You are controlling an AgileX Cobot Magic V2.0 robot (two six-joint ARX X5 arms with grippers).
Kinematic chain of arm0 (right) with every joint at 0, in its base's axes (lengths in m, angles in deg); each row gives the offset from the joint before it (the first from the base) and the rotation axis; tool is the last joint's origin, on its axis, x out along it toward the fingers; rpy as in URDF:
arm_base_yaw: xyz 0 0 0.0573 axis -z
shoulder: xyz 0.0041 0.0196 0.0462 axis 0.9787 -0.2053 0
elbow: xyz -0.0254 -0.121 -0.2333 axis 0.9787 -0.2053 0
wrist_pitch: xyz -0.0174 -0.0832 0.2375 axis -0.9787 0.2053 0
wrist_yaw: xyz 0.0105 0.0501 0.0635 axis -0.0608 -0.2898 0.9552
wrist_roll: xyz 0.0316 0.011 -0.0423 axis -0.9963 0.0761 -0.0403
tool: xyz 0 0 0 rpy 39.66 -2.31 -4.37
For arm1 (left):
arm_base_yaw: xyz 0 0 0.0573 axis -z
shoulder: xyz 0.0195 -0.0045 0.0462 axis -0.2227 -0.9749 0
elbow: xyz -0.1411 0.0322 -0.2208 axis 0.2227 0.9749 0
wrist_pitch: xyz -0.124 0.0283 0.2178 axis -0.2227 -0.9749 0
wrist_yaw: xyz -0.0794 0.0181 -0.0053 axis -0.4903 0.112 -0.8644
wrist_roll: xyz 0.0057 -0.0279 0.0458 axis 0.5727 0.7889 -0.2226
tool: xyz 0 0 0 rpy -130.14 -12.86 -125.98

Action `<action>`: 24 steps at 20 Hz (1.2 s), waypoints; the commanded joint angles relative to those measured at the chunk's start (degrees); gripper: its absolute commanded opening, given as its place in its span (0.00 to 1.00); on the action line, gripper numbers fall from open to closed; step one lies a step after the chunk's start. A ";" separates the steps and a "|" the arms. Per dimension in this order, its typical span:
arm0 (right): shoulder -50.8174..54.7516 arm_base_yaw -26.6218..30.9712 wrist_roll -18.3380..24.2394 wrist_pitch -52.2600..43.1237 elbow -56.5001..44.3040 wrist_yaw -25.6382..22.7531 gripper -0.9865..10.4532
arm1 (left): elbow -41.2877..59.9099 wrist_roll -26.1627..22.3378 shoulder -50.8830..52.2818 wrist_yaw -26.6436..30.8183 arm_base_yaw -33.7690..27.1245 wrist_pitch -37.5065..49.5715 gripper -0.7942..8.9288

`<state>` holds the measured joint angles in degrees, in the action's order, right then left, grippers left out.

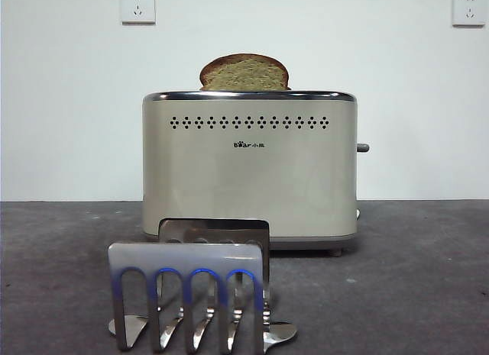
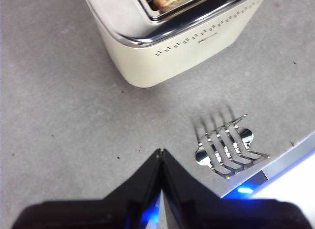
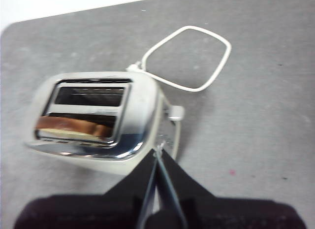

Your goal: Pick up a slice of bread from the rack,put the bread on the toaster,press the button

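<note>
Half the slice of bread point(image 1: 244, 74) hides in the toaster point(image 1: 249, 168); both grippers closed, empty.

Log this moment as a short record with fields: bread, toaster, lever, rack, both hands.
bread: slice of bread stands in a toaster slot, domed top sticking out above the rim
toaster: cream toaster upright on the grey table, white cord looped behind it
lever: button projects from the narrow side, not yet pressed down
rack: steel rack in front of the toaster, no bread in it
left hand: left hand shut, holding nothing, above the table near the rack
right hand: right hand shut, holding nothing, above the toaster's lever end
</note>
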<state>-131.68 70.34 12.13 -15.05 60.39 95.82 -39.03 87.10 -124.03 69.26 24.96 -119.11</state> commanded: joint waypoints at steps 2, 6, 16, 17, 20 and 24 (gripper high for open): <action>-0.72 0.00 0.46 -0.02 -0.09 -6.01 0.09 | 0.26 0.17 0.42 0.04 -2.21 0.15 0.08; -0.74 0.00 0.44 0.00 -0.09 -9.11 0.09 | 8.17 -10.56 7.17 1.38 -8.59 12.20 0.08; -0.74 0.00 0.44 0.00 -0.09 -13.27 0.09 | 70.62 -12.74 44.46 0.28 -32.96 74.01 0.08; -0.74 0.00 0.44 0.00 -0.09 -13.27 0.09 | 74.58 -12.74 47.21 -1.46 -34.47 75.58 0.08; -0.74 0.00 0.44 0.00 -0.09 -13.25 0.09 | 83.80 -12.68 56.39 -10.27 -40.11 75.78 0.08; -0.74 0.00 0.44 0.00 -0.09 -13.27 0.09 | 88.26 -12.48 63.43 -16.39 -43.91 74.66 0.08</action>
<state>-132.29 70.34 12.13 -14.87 60.39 82.60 48.51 74.93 -60.76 53.29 -18.78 -44.80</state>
